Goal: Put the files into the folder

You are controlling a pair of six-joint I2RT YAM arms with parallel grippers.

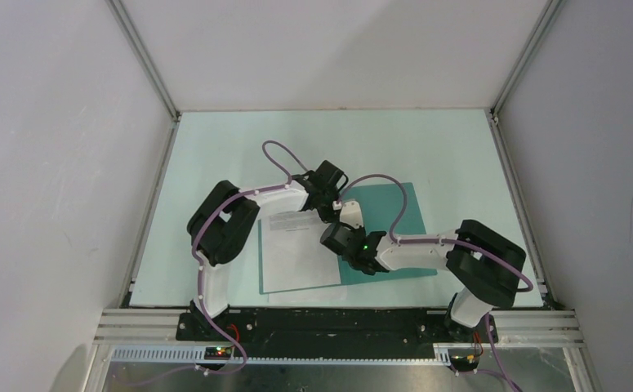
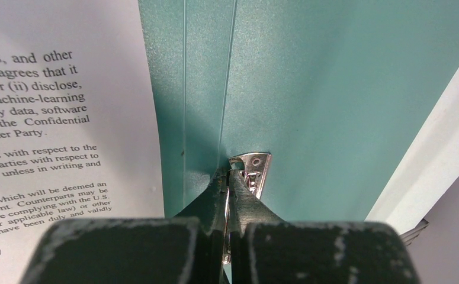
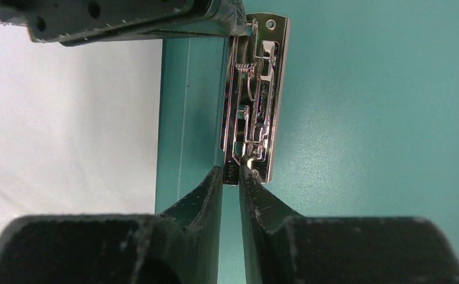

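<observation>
Files [image 1: 296, 257] lie on the left half of the open folder [image 1: 403, 204]. Your left gripper [image 2: 228, 174] pinches one end of the metal clip [image 3: 259, 100] at the spine; your right gripper [image 3: 231, 174] nips the opposite end.

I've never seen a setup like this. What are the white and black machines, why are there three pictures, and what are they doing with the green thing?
These are two robot arms bolted at the near edge of a table, and each ends in a two-finger gripper. The wide picture comes from a fixed camera above and behind the arms. The two close-ups come from small cameras on the wrists, so the dark shapes at the bottom of those pictures are each arm's own fingers.

A teal folder lies open on the table, with white printed paper on its left half. A metal clip sits beside the folder's spine. The left gripper is pinched shut on one end of the clip. The right gripper seems to be closed on the other end.
</observation>
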